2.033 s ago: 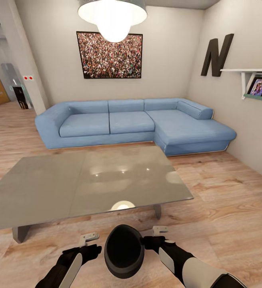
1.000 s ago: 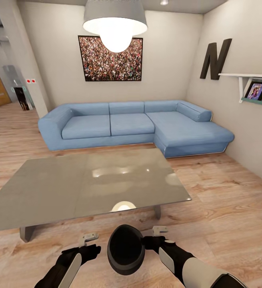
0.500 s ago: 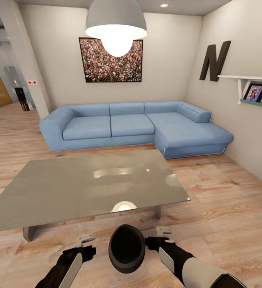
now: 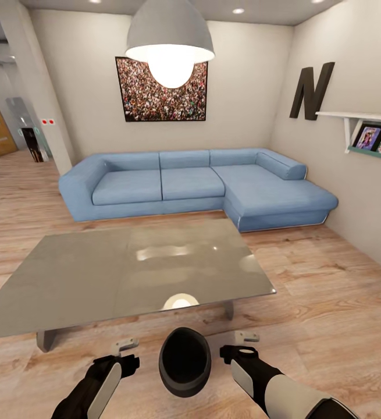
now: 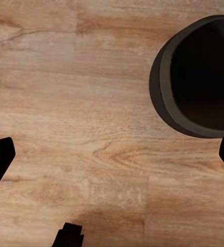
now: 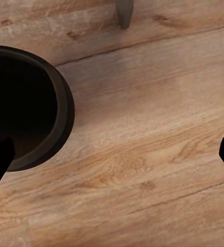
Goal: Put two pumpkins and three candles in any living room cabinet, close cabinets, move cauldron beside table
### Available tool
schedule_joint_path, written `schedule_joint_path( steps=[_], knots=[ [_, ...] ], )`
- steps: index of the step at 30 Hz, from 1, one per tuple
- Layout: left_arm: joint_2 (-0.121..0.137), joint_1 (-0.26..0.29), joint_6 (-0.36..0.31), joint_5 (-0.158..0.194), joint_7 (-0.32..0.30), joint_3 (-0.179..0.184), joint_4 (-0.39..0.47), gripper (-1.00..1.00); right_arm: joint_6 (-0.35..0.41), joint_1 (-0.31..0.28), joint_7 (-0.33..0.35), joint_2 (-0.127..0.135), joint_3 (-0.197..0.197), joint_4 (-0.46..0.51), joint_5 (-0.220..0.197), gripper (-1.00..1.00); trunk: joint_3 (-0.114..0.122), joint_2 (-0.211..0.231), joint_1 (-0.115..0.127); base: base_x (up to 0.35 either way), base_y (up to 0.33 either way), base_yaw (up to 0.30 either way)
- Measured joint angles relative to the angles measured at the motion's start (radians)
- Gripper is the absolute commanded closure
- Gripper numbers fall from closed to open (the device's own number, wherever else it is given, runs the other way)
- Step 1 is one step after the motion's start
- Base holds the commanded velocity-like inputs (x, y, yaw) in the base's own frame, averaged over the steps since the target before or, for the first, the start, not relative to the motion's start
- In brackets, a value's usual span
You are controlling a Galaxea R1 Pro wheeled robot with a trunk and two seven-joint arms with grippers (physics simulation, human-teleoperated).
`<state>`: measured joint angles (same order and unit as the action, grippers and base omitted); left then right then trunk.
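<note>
Cauldron is sitting upright on the wood floor, just beside the near edge of the grey table and between both grippers. Left gripper and right gripper are hanging spread wide and empty, each apart from its sides, gripping nothing.

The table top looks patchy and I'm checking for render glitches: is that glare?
Head view: the pendant lamp mirrors as bright patches on the glossy table, near its front edge and mid-top. Both wrist views: evenly lit plank floor, and the cauldron interior renders solid black.
</note>
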<state>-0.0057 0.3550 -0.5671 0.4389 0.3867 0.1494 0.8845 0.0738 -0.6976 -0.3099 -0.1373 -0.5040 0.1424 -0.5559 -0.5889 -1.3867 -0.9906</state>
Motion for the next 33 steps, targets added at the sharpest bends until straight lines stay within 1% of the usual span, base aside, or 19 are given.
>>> schedule_joint_path(
  steps=[13, 19, 23, 25, 26, 27, 28, 31, 33],
  knots=[
    [0.000, 0.000, 0.000, 0.001, 0.002, 0.000, -0.006, -1.00, -0.014, 0.000, -0.002, 0.000, 0.000, -0.001, 0.002, -1.00, 0.043, 0.091, 0.050, 0.000, 0.000, 0.000],
    [-0.002, 0.000, 0.000, 0.000, -0.004, 0.003, -0.066, -1.00, -0.017, 0.000, -0.001, 0.000, 0.000, -0.001, 0.002, -1.00, 0.071, 0.133, 0.073, 0.000, 0.000, 0.000],
    [-0.002, 0.000, 0.015, -0.002, -0.012, 0.003, -0.166, -1.00, -0.024, 0.000, 0.003, 0.004, 0.001, -0.002, 0.002, -1.00, 0.090, 0.161, 0.088, 0.000, 0.000, 0.000],
    [-0.002, 0.000, 0.051, -0.005, -0.014, 0.002, -0.257, -1.00, -0.044, 0.000, 0.002, 0.007, 0.001, -0.005, 0.003, -1.00, 0.099, 0.175, 0.096, 0.000, 0.000, 0.000],
    [-0.002, 0.000, 0.086, -0.005, -0.014, 0.002, -0.298, -1.00, -0.056, 0.001, 0.002, 0.008, 0.002, -0.011, 0.004, -1.00, 0.104, 0.182, 0.100, 0.000, 0.000, 0.000],
    [-0.001, 0.000, 0.148, -0.005, -0.015, 0.001, -0.350, -1.00, -0.070, 0.001, 0.002, 0.009, 0.002, -0.023, 0.005, -1.00, 0.109, 0.189, 0.104, 0.000, 0.000, 0.000],
    [-0.001, 0.000, 0.185, -0.005, -0.016, 0.001, -0.381, -1.00, -0.077, 0.002, 0.001, 0.009, 0.002, -0.029, 0.005, -1.00, 0.114, 0.196, 0.107, 0.000, 0.000, 0.000],
    [-0.001, 0.000, 0.240, -0.006, -0.017, 0.002, -0.439, -1.00, -0.086, 0.003, 0.002, 0.010, 0.002, -0.037, 0.005, -1.00, 0.128, 0.217, 0.119, 0.000, 0.000, 0.000],
    [-0.002, 0.000, 0.259, -0.006, -0.017, 0.009, -0.461, -1.00, -0.092, 0.003, 0.002, 0.010, 0.002, -0.040, 0.005, -1.00, 0.138, 0.231, 0.127, 0.000, 0.000, 0.000]
  ],
)
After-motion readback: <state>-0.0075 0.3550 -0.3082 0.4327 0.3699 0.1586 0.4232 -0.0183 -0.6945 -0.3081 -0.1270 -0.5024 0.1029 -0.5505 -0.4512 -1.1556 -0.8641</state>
